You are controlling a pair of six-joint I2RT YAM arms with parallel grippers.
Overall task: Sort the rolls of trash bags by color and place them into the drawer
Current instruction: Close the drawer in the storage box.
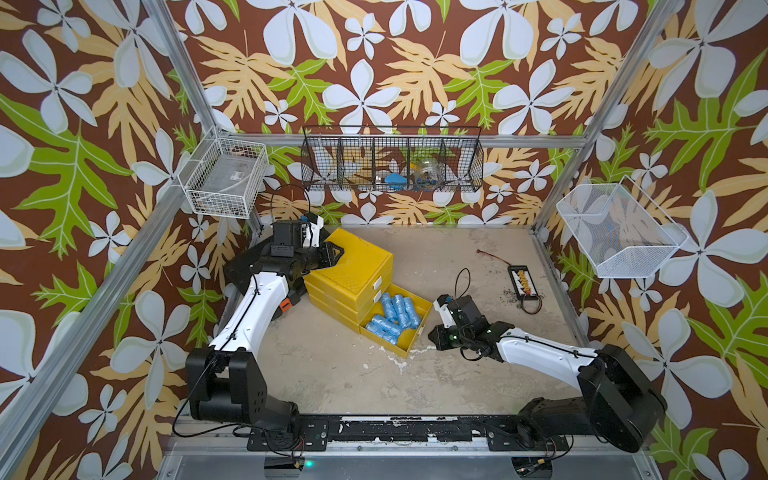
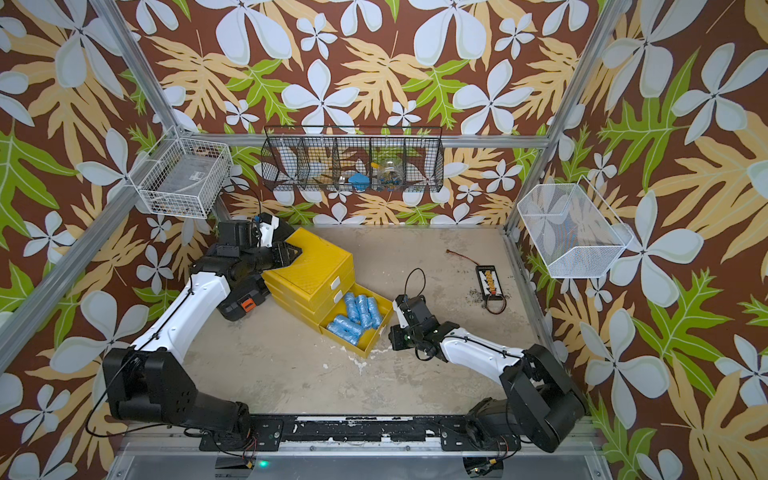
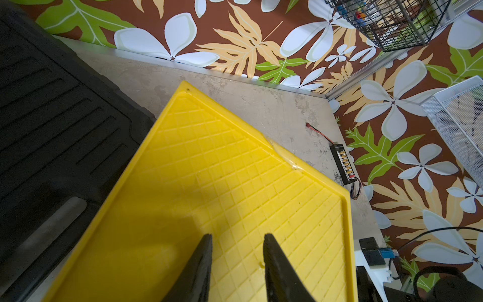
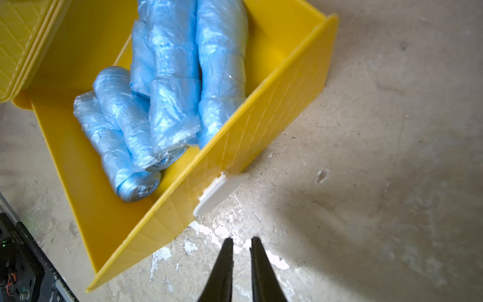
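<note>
The rolls of trash bags (image 1: 392, 318) that can be seen are all light blue, and they lie packed side by side in the bottom drawer (image 1: 405, 351), which is pulled well out of the yellow chest (image 1: 357, 259). The two drawers above it are pushed in. The chest stands on the table (image 1: 332, 374) towards the back left, turned at an angle. The open drawer's white tab handle (image 4: 218, 194) points at the right gripper (image 4: 241, 239), which sits low over the table just in front of that tab without touching it. Its fingers are almost together, with only a thin slit between them and nothing in it. The left gripper (image 3: 237, 238) is over the chest's ribbed top, its fingers a little apart and empty. A black case (image 3: 52, 104) lies just beside the chest on the left. A small black connector board with wires (image 1: 524, 282) lies well apart at the right
</note>
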